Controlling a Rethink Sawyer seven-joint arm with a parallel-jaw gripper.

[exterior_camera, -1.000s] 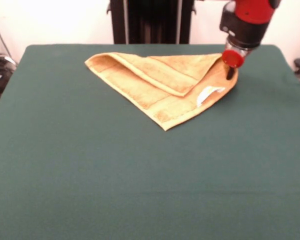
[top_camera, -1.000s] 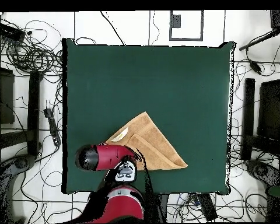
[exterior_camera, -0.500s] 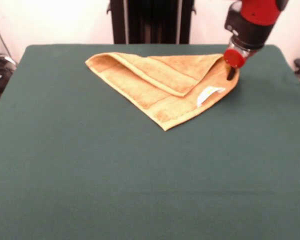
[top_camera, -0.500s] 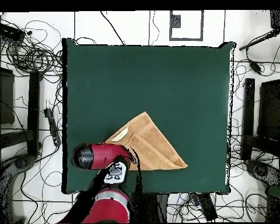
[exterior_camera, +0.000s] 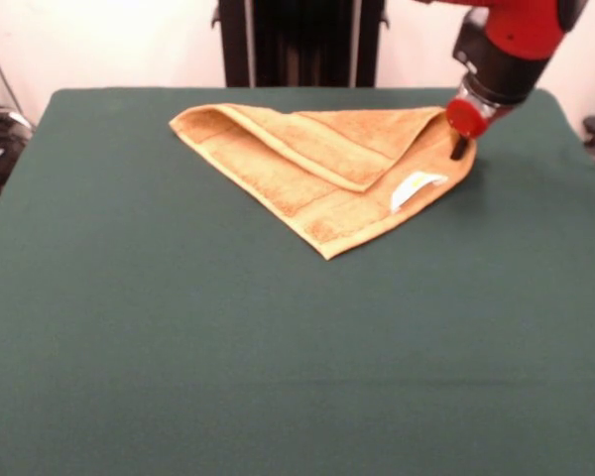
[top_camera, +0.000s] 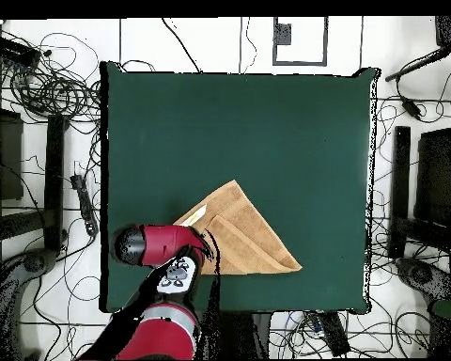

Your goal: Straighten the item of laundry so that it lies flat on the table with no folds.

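The orange-tan towel (exterior_camera: pixel 317 164) lies folded into a triangle on the far part of the green table (exterior_camera: pixel 278 347). One corner is turned over on top, and the white label loop (exterior_camera: pixel 416 186) shows near its right corner. My gripper (exterior_camera: pixel 459 147) hangs at the towel's right corner, at or just above the cloth. Whether it touches or holds the cloth is not visible. In the overhead view the towel (top_camera: pixel 243 235) lies near the table's (top_camera: pixel 267 132) bottom edge, and my gripper (top_camera: pixel 207 249) is at its left corner, mostly hidden under the red arm.
The black robot pedestal (exterior_camera: pixel 302 40) stands behind the table's far edge. Cables and stands (top_camera: pixel 41 188) crowd the floor around the table on all sides.
My arm has shifted slightly to the right in the front view, which is left in the overhead view. The towel has kept its shape and place.
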